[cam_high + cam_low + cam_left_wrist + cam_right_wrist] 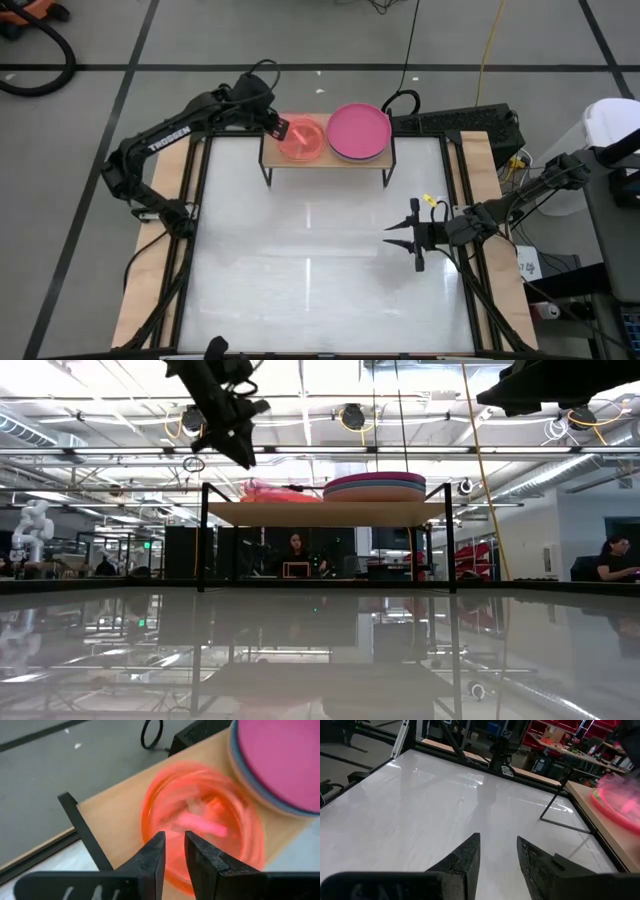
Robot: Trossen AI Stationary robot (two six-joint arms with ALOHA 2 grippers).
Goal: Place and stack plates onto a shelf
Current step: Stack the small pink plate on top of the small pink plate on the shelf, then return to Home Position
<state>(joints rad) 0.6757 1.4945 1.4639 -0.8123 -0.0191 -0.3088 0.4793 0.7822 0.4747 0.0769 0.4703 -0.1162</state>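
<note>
Plates lie flat, stacked on shelf.

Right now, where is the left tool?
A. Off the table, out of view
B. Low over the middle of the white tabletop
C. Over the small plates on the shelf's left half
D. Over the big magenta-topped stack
C. The high view shows the left tool over the small plates on the left half of the shelf, beside the big stack; the right tool waits over the tabletop.
</note>
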